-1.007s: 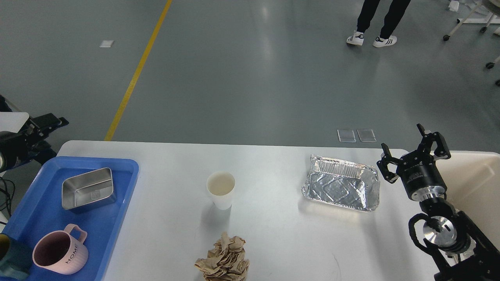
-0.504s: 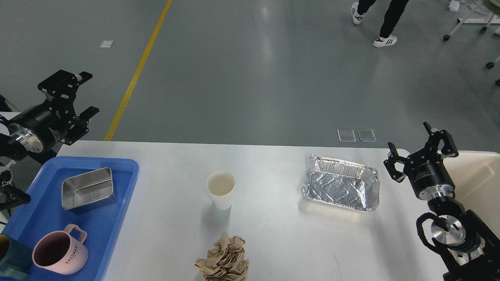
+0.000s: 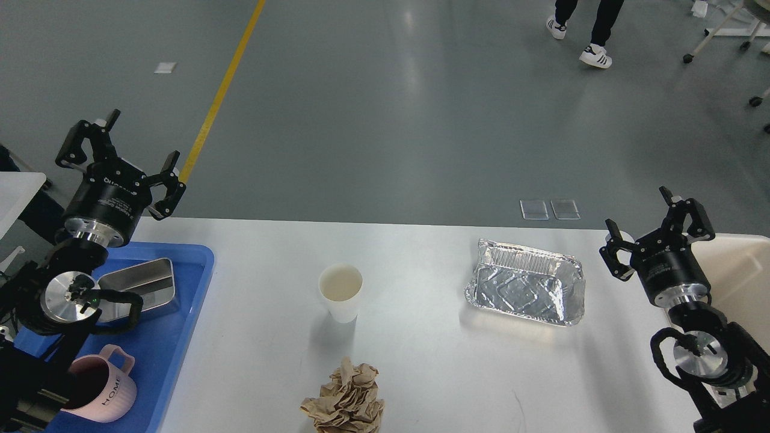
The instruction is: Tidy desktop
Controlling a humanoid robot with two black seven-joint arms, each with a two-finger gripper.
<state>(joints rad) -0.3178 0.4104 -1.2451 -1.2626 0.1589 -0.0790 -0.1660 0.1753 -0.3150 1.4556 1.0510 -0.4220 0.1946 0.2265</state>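
**Both pincers raised and empty above a cluttered desk**

The desk (image 3: 421, 361) fills the lower half of the head view, with a white paper cup (image 3: 340, 293) at its centre, a crumpled brown paper wad (image 3: 346, 401) at the near edge and a foil tray (image 3: 526, 290) to the right. The left pincer (image 3: 120, 159) hangs wide and empty above the far corner of the blue tray (image 3: 174, 361); the right pincer (image 3: 659, 225) is also spread, holding nothing, just beside the foil tray and the beige bin (image 3: 737, 276). The likely step is the next pick. The foil tray looks thin and easily crushed, so the right pincer should close on its rim gently. The cup could tip, so a grip low on its wall seems wiser.
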